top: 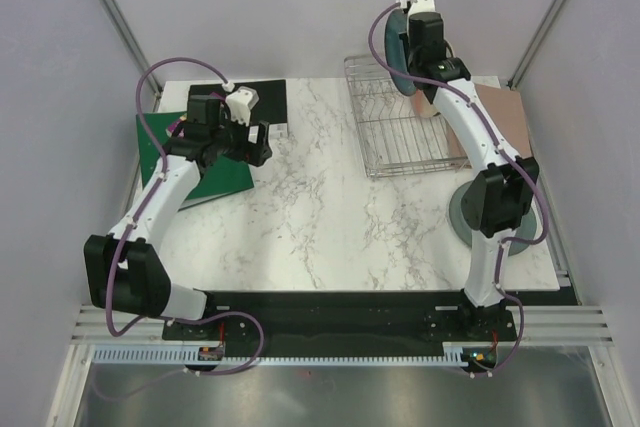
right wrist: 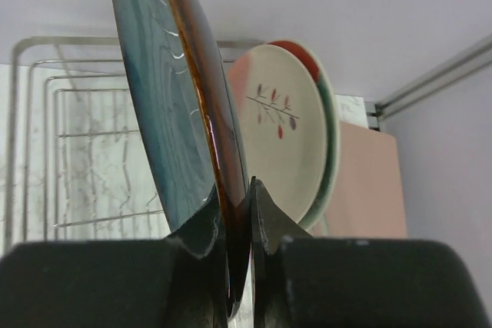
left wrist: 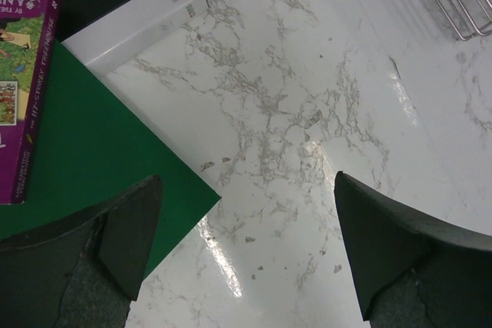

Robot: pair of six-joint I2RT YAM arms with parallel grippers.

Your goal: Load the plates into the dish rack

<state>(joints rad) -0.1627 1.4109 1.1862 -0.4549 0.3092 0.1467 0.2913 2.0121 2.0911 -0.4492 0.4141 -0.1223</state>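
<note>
While the marble table is filling most of the top view, the dish rack is sitting at approx 1 o'clock on it. The green binder is lying flat at approx 10 o'clock, w/ a black mat lying just beyond it at 11. A pinkish board is lying just beside the rack's 3 o'clock side. The R arm is reaching over the rack's far end, & the R gripper is pinching the speckled teal plate by its rim, fingers closed tight on either face. That plate is standing on edge above the rack wires; cannot tell if it's touching them. In the R wrist view the cream-and-pink plate is standing upright at the teal plate's 3 o'clock, w/ the red plate leaning right behind it, only its rim showing. Cannot tell which tines are holding those two. The grey-green plate is lying flat at approx 4 o'clock on the table, well apart from the rack & partly under the R arm. The L gripper is hovering over the binder's edge & bare marble, jaws spread wide, holding nothing. In the L wrist view a purple book is resting on the binder at 9 o'clock, & a white box is lying at 11.
</note>
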